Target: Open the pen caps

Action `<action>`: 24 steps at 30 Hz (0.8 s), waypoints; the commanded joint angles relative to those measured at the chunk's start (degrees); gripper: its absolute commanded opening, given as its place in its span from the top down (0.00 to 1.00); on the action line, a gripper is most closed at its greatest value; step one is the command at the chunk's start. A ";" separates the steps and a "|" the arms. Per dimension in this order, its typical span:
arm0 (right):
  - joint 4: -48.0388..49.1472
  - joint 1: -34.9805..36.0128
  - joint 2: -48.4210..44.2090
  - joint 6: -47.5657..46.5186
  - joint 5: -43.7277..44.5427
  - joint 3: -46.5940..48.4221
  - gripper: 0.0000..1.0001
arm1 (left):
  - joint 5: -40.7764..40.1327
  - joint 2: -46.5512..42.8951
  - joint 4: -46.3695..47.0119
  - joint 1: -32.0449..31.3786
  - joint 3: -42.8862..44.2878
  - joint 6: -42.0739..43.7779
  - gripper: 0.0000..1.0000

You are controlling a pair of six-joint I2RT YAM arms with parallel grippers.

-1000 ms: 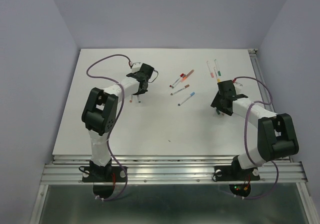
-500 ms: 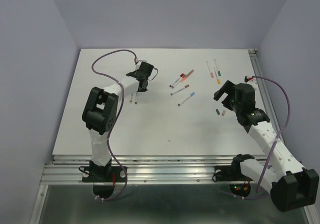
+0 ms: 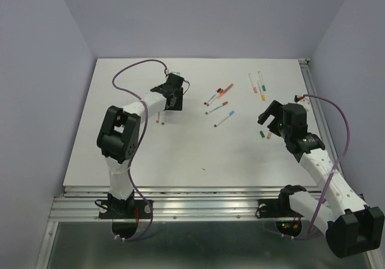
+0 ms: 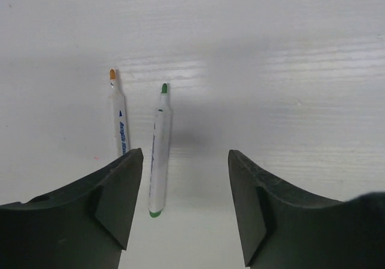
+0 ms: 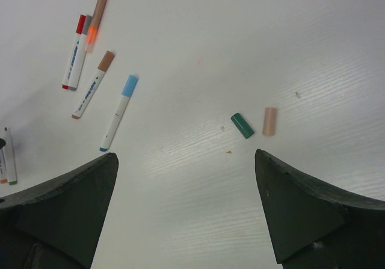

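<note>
Pen caps (image 3: 260, 134): two lie loose on the table (image 3: 180, 154), the green cap (image 5: 242, 125) and the peach cap (image 5: 270, 121). They are just beside each other, not touching, under the right arm's reach.
Opened pens: the green-tipped pen (image 4: 159, 154) and the orange-tipped pen (image 4: 118, 118) lie side by side with bare nibs below the left arm. You can likely count both as done.
Capped pens: the blue-capped pen (image 5: 119, 120), brown-capped pen (image 5: 93, 85) and red-capped pen (image 5: 73, 52) sit mid-table, between the two arms. The far pens (image 3: 261, 82) are too small for you to judge.
Left gripper (image 4: 183, 173): released, jaws spread, nothing between them. The green-tipped pen lies just inside the finger on the view's left.
Right gripper (image 5: 186, 160): released, jaws wide, holding nothing, hovering above the table.
Relation to watch: from the right gripper, the blue-capped pen lies ahead and to the left. Its long axis runs almost straight away from the wrist, cap end farthest, so the jaws' closing line crosses the barrel.
Nearer arm: the right looks slightly nearer the blue-capped pen. The red-capped pen looks closer to the left.
Next move, as a judgement: you shift the left gripper right to the brown-capped pen and keep the right about where it is.
Risk: the thin barrel may roll as you close.
</note>
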 commanded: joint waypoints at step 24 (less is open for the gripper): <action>-1.33 -0.04 -5.38 2.53 8.08 -2.85 0.00 | 26.46 8.42 3.58 -19.51 18.36 15.74 0.01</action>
